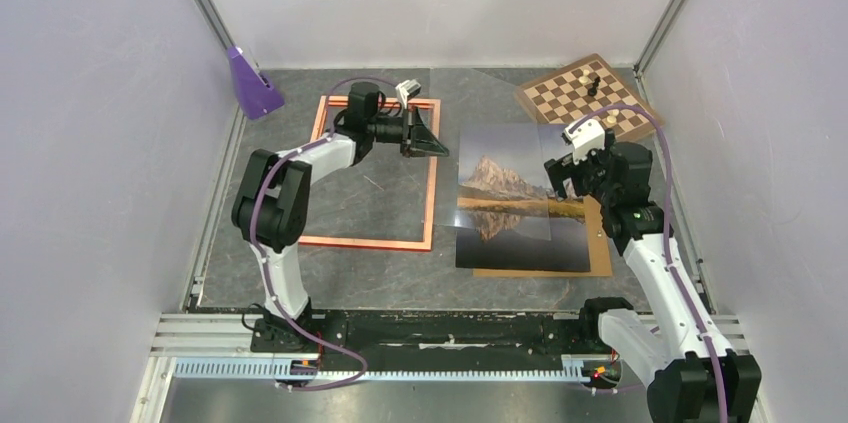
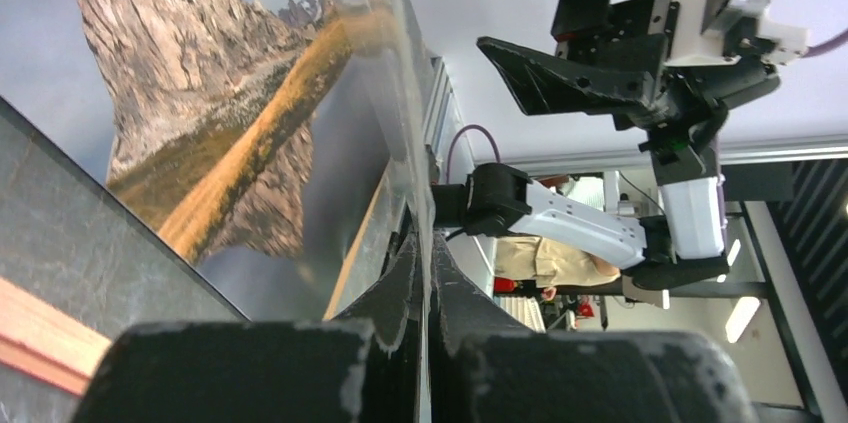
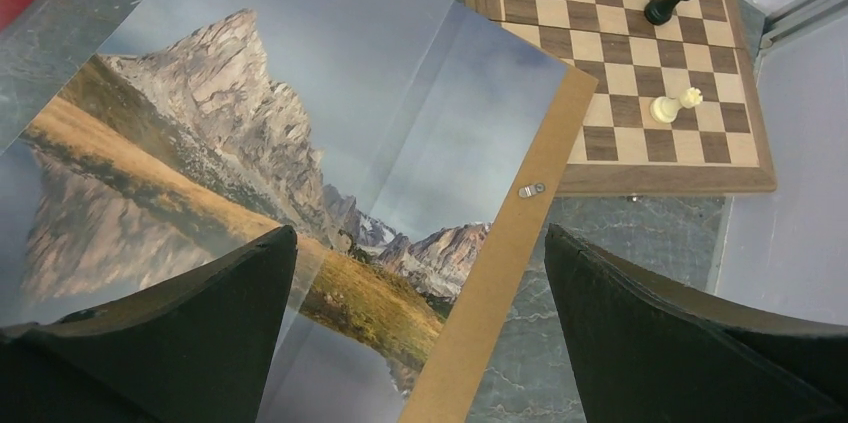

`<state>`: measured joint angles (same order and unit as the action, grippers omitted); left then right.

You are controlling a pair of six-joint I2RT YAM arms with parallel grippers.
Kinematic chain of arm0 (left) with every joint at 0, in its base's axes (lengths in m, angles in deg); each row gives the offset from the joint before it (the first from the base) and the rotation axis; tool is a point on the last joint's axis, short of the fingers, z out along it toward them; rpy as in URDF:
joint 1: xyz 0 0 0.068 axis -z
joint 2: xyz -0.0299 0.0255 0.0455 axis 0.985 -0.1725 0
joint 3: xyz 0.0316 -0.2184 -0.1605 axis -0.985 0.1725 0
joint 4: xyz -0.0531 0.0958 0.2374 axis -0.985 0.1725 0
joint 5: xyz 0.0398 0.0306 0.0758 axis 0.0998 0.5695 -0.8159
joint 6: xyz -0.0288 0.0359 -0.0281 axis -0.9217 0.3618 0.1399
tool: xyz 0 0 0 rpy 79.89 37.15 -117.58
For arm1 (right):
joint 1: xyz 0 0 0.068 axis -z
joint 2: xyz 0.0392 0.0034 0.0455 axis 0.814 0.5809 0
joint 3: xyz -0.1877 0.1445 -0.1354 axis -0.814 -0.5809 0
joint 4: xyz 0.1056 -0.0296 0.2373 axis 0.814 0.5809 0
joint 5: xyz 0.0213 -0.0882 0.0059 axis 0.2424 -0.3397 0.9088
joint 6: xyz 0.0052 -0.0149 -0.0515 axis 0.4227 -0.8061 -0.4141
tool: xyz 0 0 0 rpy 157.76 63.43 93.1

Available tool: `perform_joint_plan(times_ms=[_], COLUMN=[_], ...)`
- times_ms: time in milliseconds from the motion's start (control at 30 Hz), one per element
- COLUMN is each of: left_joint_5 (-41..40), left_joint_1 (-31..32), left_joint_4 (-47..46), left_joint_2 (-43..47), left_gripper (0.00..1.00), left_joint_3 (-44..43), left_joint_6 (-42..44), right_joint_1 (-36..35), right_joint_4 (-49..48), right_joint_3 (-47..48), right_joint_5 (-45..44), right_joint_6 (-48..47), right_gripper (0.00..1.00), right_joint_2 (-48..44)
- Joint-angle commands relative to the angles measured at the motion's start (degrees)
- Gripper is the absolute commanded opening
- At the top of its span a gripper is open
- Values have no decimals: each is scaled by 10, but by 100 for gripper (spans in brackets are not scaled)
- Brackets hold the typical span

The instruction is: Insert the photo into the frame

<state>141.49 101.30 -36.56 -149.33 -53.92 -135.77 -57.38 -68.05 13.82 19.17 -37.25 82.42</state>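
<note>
Orange-red frame [image 1: 433,203] is lying flat on the left half of the bench [image 1: 380,278], with only bench showing through it. The photo [image 1: 515,193] is face up just to its right, sitting on a brown backing board [image 1: 600,243] toward the right edge. So the task looks barely started to me.

Left claw [image 1: 440,148] reaches across the frame and is pinched tight on the edge of a thin clear sheet [image 1: 490,98] that overlaps the photo's left side (can't tell from the wrist view whether the print's edge is caught in there too). Right claw [image 3: 418,233] hangs above the photo with its jaws spread wide, holding nothing.

If it were me, I'd keep that pinch right at the edge, raise it only a little, and move slowly toward the frame so the print underneath doesn't get dragged along. The free claw could press down on the backing board to pin things. Watch the frame's right rail too, since a low sheet edge could catch it and shove the frame.

Surface is a dark grey, stone-look top, fairly matte. Pale walls [image 1: 100,143] box in three sides. A purple block [image 1: 250,83] sits in the far left corner, and a chessboard [image 1: 575,93] with a few pieces is in the far right corner.
</note>
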Motion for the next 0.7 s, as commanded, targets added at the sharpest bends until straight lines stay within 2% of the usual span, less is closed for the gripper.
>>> perform_joint_plan(times_ms=[0,233,333,367,400,433,533,600,667], left_joint_5=[56,110,134,138,138,129,75,69,58], left_joint_1=[-29,-102,-138,-151,-162,-173,-192,-209,-235], left_joint_4=[-32,61,131,180,237,348,695,813,857], left_joint_2=[63,113,124,127,127,124,88,67,60], left_gripper=[2,2,2,2,2,2,3,2,2], left_joint_3=[33,46,40,32,20,-5,-114,-145,-148], left_joint_6=[-35,31,95,130,194,269,597,694,737], right_joint_1=[-1,-16,-23,-25,-28,-35,-67,-94,-120], right_joint_4=[-3,-7,-16,-21,-26,-32,-45,-62,-82], right_joint_3=[19,20,24,26,28,30,41,45,46], right_joint_5=[24,74,90,97,103,104,92,76,56], right_joint_6=[7,-10,-3,3,11,17,35,48,58], right_gripper=[98,98,98,98,98,98,98,98,98], right_joint_2=[-7,9,24,32,39,48,73,88,99])
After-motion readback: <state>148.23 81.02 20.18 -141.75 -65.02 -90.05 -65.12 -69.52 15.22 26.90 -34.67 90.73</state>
